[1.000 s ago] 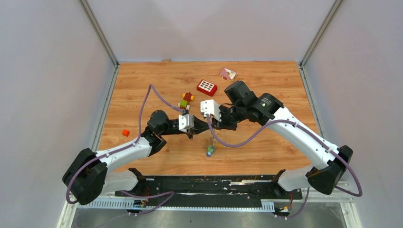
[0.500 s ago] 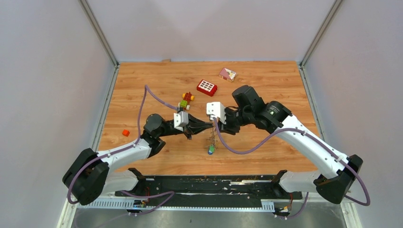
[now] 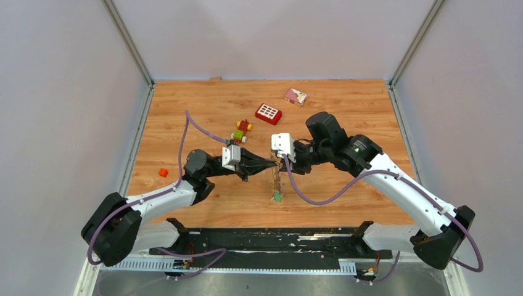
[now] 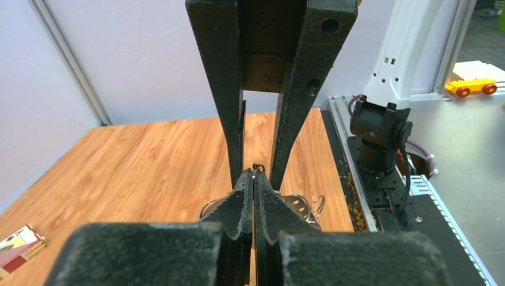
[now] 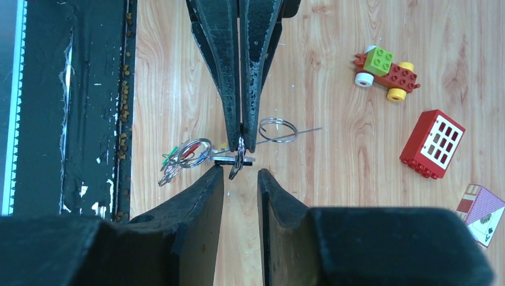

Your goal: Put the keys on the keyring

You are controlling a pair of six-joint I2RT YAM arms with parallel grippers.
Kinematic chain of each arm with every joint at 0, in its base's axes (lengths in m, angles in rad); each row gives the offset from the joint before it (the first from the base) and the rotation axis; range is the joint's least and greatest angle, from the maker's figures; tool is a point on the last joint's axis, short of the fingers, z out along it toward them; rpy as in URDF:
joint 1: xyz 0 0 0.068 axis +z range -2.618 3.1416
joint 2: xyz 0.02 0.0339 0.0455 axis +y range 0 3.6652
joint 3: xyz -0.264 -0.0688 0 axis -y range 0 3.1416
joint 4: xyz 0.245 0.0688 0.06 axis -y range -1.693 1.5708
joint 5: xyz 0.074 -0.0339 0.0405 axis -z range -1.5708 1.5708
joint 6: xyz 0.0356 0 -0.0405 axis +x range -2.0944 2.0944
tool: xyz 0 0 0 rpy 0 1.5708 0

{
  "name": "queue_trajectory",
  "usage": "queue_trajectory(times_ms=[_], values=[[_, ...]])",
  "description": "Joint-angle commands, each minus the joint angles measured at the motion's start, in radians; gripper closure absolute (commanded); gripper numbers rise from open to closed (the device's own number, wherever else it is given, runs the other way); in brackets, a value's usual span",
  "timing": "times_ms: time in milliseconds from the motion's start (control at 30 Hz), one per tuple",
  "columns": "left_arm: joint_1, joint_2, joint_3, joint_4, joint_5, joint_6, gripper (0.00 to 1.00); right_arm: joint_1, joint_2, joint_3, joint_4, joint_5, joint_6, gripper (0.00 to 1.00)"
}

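Observation:
My left gripper point(image 3: 270, 163) is shut on a thin grey metal ring, the keyring point(image 5: 238, 159). The ring shows edge-on at its tips in the right wrist view and pokes out of them in the left wrist view point(image 4: 257, 168). A bunch of keys point(image 5: 178, 156) with green, red and blue tags and small rings hangs from it, down to a green tag point(image 3: 278, 197). My right gripper point(image 5: 240, 174) is open. Its fingers point(image 4: 229, 119) straddle the left tips without touching the ring. Another thin wire hoop point(image 5: 278, 129) shows beside the left tips.
A red-yellow-green block toy point(image 3: 241, 131) and a red brick with white squares point(image 3: 268, 113) lie behind the grippers. A pink card point(image 3: 295, 95) lies further back. A small red cube point(image 3: 163, 172) sits at the left. The black base rail point(image 3: 265, 237) runs along the near edge.
The left gripper rose slightly with the hanging bunch. The right arm drew back to the right. The bunch swung, so the green tag hangs lowest instead of the blue one.

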Motion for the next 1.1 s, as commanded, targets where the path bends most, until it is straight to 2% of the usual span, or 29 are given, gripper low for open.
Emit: queue_trajectory(times_ms=[0, 533, 733, 800, 967, 1067], values=[[0.002, -0.010, 0.003, 0.078, 0.008, -0.010, 1.00, -0.005, -0.029, 0.002, 0.043, -0.050, -0.028, 0.73], [0.002, -0.013, 0.000, 0.099, 0.019, -0.028, 1.00, -0.005, -0.053, -0.088, 0.085, -0.097, -0.054, 0.99], [0.006, -0.014, -0.001, 0.091, 0.023, -0.018, 1.00, -0.005, -0.071, -0.119, 0.099, -0.081, -0.055, 1.00], [0.006, -0.015, -0.003, 0.085, 0.026, -0.009, 1.00, -0.005, -0.084, -0.117, 0.100, -0.062, -0.052, 0.95], [0.007, -0.013, -0.003, 0.071, 0.031, 0.006, 1.00, -0.006, -0.119, -0.097, 0.088, -0.039, -0.048, 0.75], [0.007, -0.011, -0.001, 0.066, 0.033, 0.009, 1.00, -0.006, -0.125, -0.076, 0.074, -0.037, -0.050, 0.67]])
